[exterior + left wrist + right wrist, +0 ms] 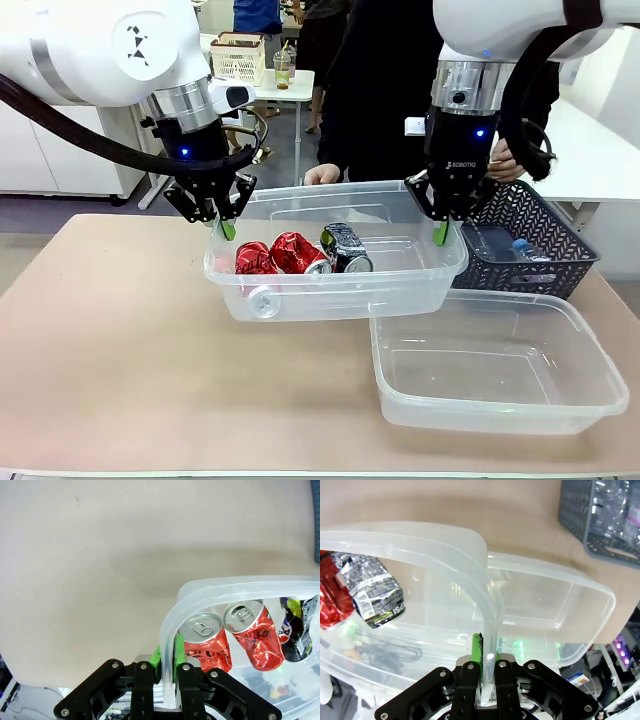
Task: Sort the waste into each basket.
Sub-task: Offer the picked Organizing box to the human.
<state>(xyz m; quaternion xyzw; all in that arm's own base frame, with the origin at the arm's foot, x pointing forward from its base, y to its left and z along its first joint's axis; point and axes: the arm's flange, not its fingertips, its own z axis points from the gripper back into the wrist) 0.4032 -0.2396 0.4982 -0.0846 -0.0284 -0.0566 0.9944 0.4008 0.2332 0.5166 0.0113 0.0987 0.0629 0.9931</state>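
Front view, left tool (228, 228) and right tool (441, 232) each clenched on basket (400, 287), cans (296, 252) between them.

This seems to be a robotics lab: one white robot arm (110, 45) at upper left, a second arm (500, 25) at upper right, plain white worktables (590, 150) behind.

**Clutter beyond the job**

A dark grey lattice basket (545, 235) is sitting on the tan table (120, 380) at three o'clock. A person in black (380, 90) is standing at twelve; a cream crate (238, 57) and a cup (283, 68) are resting on a side table (300, 84) at eleven.
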